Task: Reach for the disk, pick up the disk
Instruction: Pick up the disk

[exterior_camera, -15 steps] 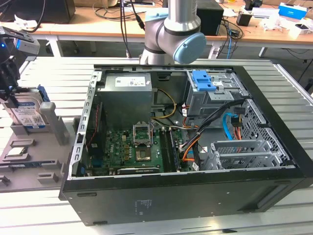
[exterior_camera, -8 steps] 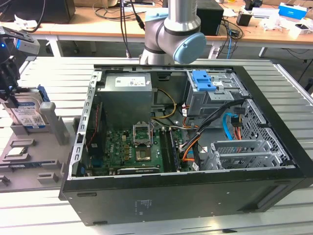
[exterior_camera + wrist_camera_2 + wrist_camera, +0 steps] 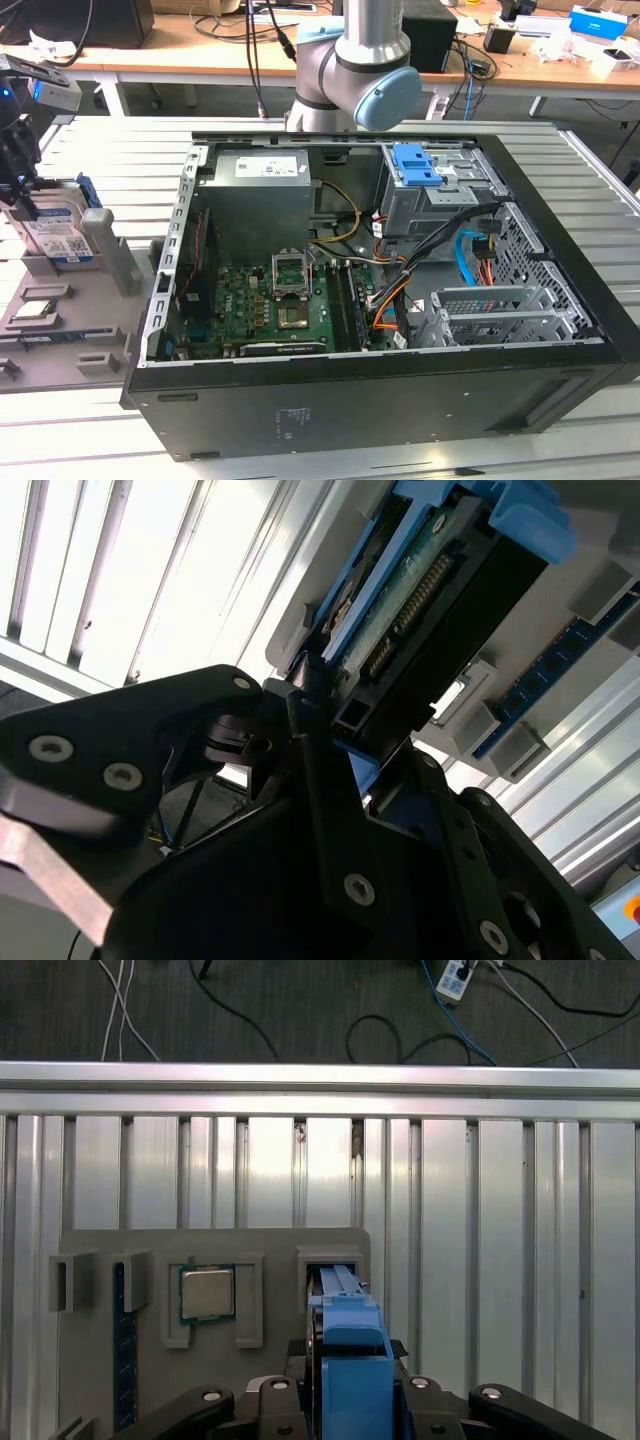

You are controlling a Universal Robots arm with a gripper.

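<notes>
Exterior view's far left: the gripper (image 3: 20,185) hangs over the disk (image 3: 55,232), which stands on edge in a slot of the grey holder (image 3: 112,262). A square chip (image 3: 32,310) lies in the holder just beside it. Further right sits the open computer case (image 3: 400,400). In both wrist views the gripper straddles the disk's blue-bracketed end; it is clamped, not slack.
</notes>
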